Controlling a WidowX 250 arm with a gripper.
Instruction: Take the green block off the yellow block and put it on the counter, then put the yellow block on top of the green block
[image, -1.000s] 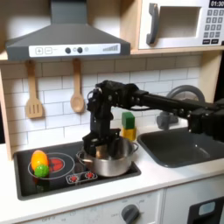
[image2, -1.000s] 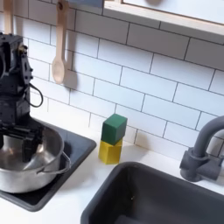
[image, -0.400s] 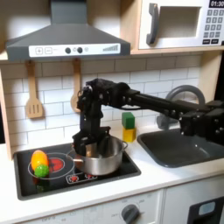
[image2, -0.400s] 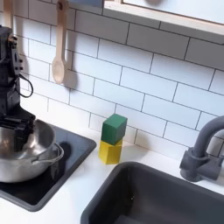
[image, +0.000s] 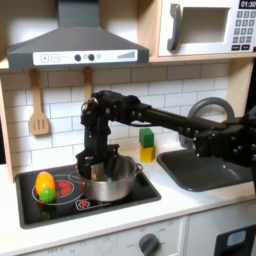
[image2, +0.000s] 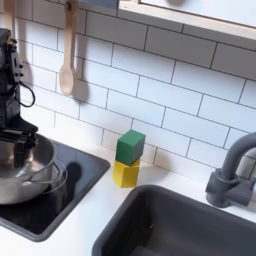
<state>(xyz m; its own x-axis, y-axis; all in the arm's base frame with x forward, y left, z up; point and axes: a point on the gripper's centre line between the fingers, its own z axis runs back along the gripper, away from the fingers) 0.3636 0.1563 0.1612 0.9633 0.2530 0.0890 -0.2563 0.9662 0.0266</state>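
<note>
The green block (image: 147, 137) (image2: 129, 147) sits on top of the yellow block (image: 148, 153) (image2: 126, 173), stacked on the off-white counter (image: 180, 205) (image2: 98, 215) against the tiled wall, between the stove and the sink. My gripper (image: 92, 167) (image2: 17, 150) is well to the left of the stack in both exterior views. It points down at the left rim of a steel pot (image: 110, 181) (image2: 25, 178) and is wide open. Both blocks are untouched.
The pot stands on the black stovetop (image: 80, 200) (image2: 75, 185). A rounded yellow-green-orange toy food (image: 45, 186) lies on the left burner. The dark sink (image: 205, 168) (image2: 190, 225) and faucet (image2: 235, 170) are right of the blocks. Wooden utensils (image: 88, 105) (image2: 67, 50) hang on the wall.
The gripper has moved left across the stove, and the steel pot has slid left with it, away from the blocks. The block stack has not moved.
</note>
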